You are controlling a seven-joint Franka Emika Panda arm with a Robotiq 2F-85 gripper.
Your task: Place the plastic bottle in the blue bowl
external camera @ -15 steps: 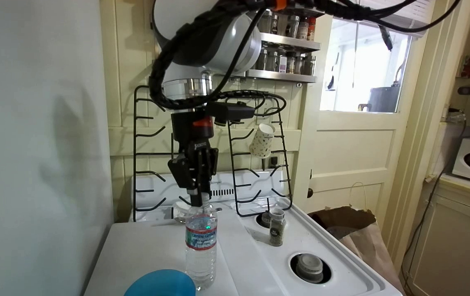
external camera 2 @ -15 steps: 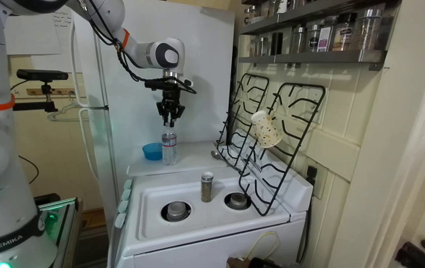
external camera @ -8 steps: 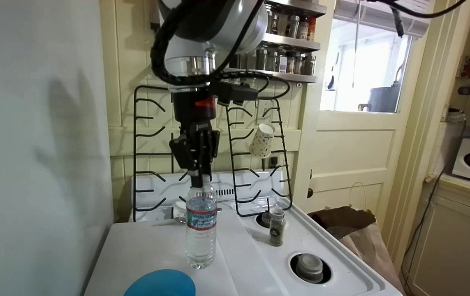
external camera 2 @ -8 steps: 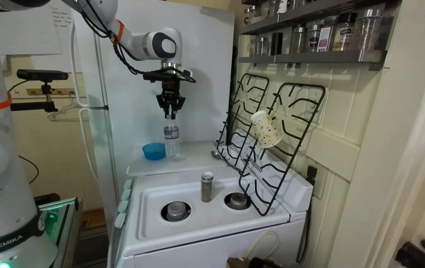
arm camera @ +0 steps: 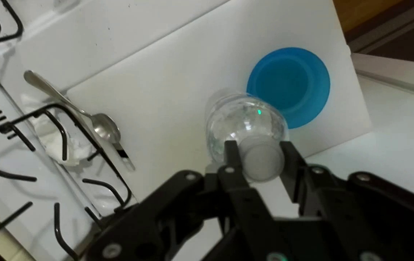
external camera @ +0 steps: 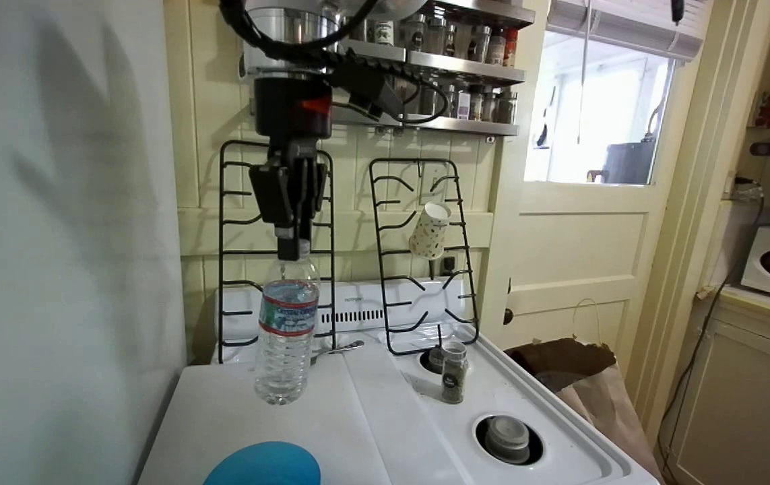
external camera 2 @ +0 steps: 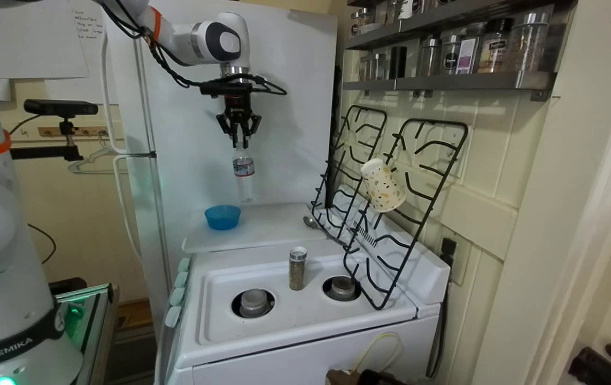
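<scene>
1. One clear plastic bottle, capped, aloft above one flat white surface.
2. One black two-fingered gripper, clenched on the bottle's top.
3. One shallow round blue bowl, on that surface, apart from the bottle.
4. One metal spoon.

Exterior views share stove top: from front edge toward back panel; from side edge toward fridge. Wrist view: near, downward.
</scene>
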